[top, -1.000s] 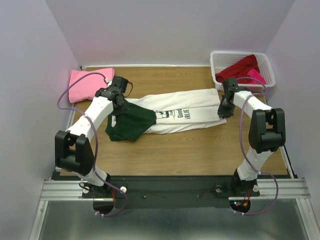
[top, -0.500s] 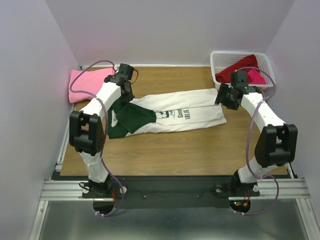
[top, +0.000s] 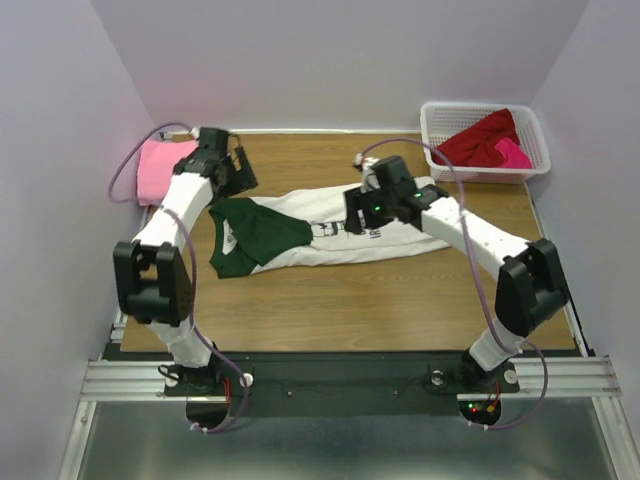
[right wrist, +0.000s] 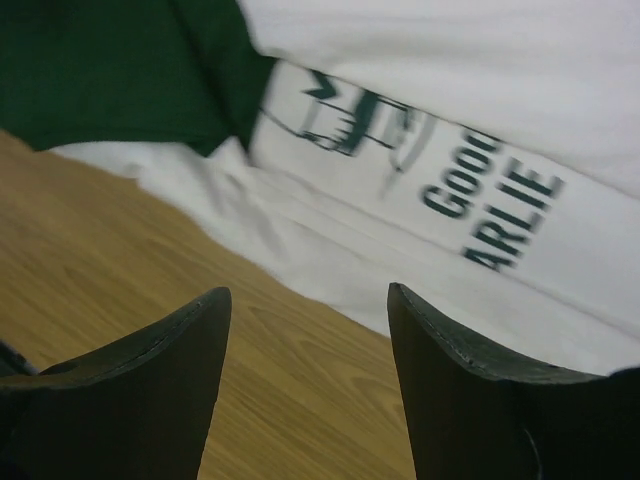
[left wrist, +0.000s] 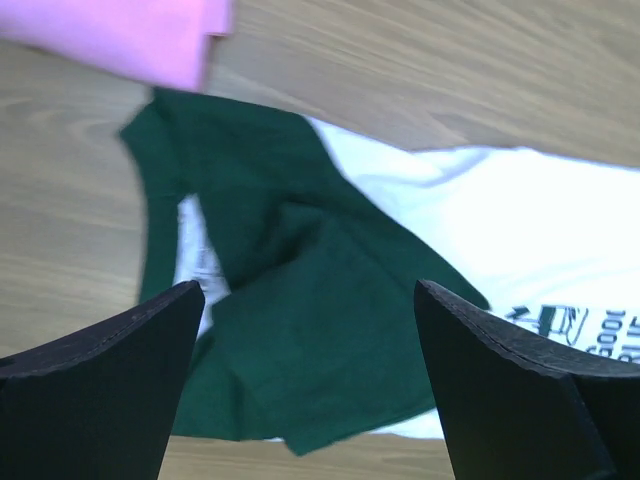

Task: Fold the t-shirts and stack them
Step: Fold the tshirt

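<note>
Counter [top: 400,300]: wood-grain top; carries 1 basket and the loose tees.
White t-shirt [top: 330,248] [left wrist: 500,230] [right wrist: 480,90]: lies flat as a long band on the counter, left of the basket and nearer the arm bases. Its right end is near the basket's near-left corner. Black print faces up.
Green sleeve [top: 255,235] [left wrist: 300,330]: at the band's end farthest from the basket, folded over the white cloth and wrinkled.
Basket [top: 430,125]: white lattice, far right corner of the counter; the landmark.
Pink t-shirt [top: 158,168] [left wrist: 130,35]: folded, well left of the basket, at about the same depth.
Dark red t-shirt [top: 480,135]: bunched inside the basket, draped up to its far rim.
Magenta t-shirt [top: 512,153]: inside the basket, right side, touching the dark red one.
Left end effector [top: 240,170] [left wrist: 305,290]: well left of the basket, above the green sleeve; 2 fingers spread wide, nothing held.
Right end effector [top: 358,210] [right wrist: 310,295]: left of the basket and nearer, over the print; fingers apart, gripping nothing.
</note>
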`<state>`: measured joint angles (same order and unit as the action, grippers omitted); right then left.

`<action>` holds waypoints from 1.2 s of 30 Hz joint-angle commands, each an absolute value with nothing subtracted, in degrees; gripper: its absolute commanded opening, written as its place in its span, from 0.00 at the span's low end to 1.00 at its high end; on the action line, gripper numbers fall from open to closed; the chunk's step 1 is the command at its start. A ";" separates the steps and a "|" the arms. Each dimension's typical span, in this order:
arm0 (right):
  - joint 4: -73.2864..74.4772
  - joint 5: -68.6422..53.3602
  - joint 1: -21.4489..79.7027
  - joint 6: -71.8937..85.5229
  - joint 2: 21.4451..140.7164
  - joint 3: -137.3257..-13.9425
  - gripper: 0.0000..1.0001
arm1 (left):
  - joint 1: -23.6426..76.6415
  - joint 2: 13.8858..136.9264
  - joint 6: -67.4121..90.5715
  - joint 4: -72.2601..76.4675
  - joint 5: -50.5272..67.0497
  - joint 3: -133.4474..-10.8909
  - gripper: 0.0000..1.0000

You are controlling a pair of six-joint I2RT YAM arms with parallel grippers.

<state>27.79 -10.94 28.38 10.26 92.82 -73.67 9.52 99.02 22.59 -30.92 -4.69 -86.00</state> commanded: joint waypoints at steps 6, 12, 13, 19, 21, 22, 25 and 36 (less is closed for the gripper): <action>19.34 -8.79 47.54 1.93 108.88 -91.83 0.70 | -4.12 77.00 24.61 -20.66 -1.23 -61.28 0.98; 19.16 -5.28 54.57 1.41 120.73 -103.50 0.67 | -5.01 68.39 27.67 -10.38 -8.17 -47.93 0.95; 19.16 -4.66 55.10 1.15 122.07 -104.84 0.67 | -4.92 68.12 28.12 -9.59 -9.65 -46.94 0.95; 19.25 -1.32 57.74 0.44 129.63 -111.44 0.61 | -4.92 68.38 28.48 -5.45 -10.63 -42.28 0.95; 19.25 -0.36 57.74 0.53 130.69 -111.80 0.59 | -4.92 68.99 27.95 -4.83 -10.90 -41.84 0.95; 19.25 -0.35 57.83 0.53 130.95 -111.80 0.58 | -5.01 69.26 27.95 -5.01 -10.90 -42.01 0.95; 19.25 2.72 58.01 0.53 131.75 -111.71 0.54 | -4.92 69.43 27.95 -4.75 -10.90 -42.28 0.95; 19.34 8.61 58.10 0.44 131.22 -112.23 0.04 | -4.92 69.96 27.86 -4.31 -9.05 -42.01 0.94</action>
<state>21.34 4.91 57.93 0.93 132.05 -109.14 -4.97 69.69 27.81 -6.13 -9.10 -42.09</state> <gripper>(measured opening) 0.107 0.941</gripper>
